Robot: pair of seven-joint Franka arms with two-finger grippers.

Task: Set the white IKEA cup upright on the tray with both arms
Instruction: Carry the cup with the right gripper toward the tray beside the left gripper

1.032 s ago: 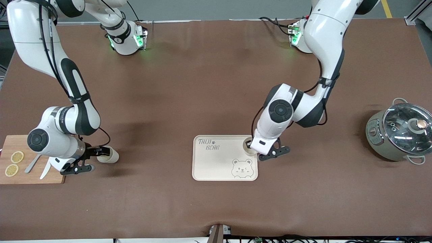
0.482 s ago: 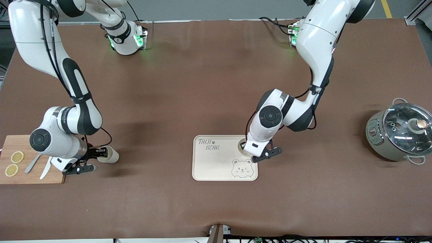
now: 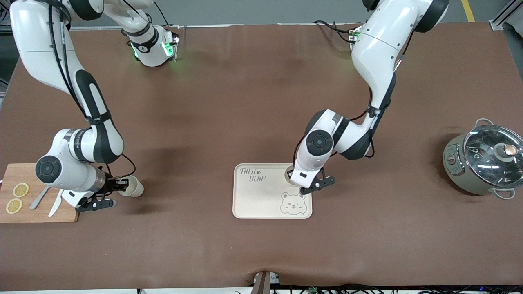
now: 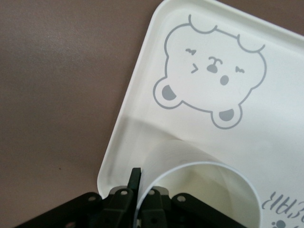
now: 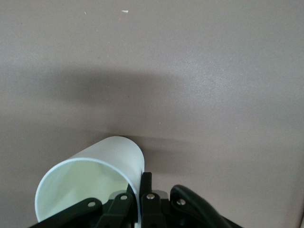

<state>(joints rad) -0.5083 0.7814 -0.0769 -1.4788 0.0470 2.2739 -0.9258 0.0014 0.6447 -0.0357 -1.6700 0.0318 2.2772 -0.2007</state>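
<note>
The cream-white tray (image 3: pixel 261 204) with "TAIJI BEAR" lettering lies at the table's middle; it also shows in the left wrist view (image 4: pixel 280 118). My left gripper (image 3: pixel 295 176) is shut on the wall of a white cup (image 3: pixel 288 173), upright over the tray's corner beside the bear face. In the left wrist view the fingers (image 4: pixel 141 183) pinch that cup's rim (image 4: pixel 199 190). My right gripper (image 3: pixel 120 186) is shut on the rim of a second white cup (image 3: pixel 135 189), which stands upright on the brown table near the cutting board. The right wrist view shows this grip (image 5: pixel 141 183) and cup (image 5: pixel 95 175).
A wooden cutting board (image 3: pixel 36 214) with lemon slices, a knife and a spoon lies at the right arm's end. A grey pot with a glass lid (image 3: pixel 482 163) stands at the left arm's end. A brown mat covers the table.
My left gripper has carried its cup from the tray's edge farther in over the tray, toward the right arm's end. The right gripper and its cup have barely shifted.
</note>
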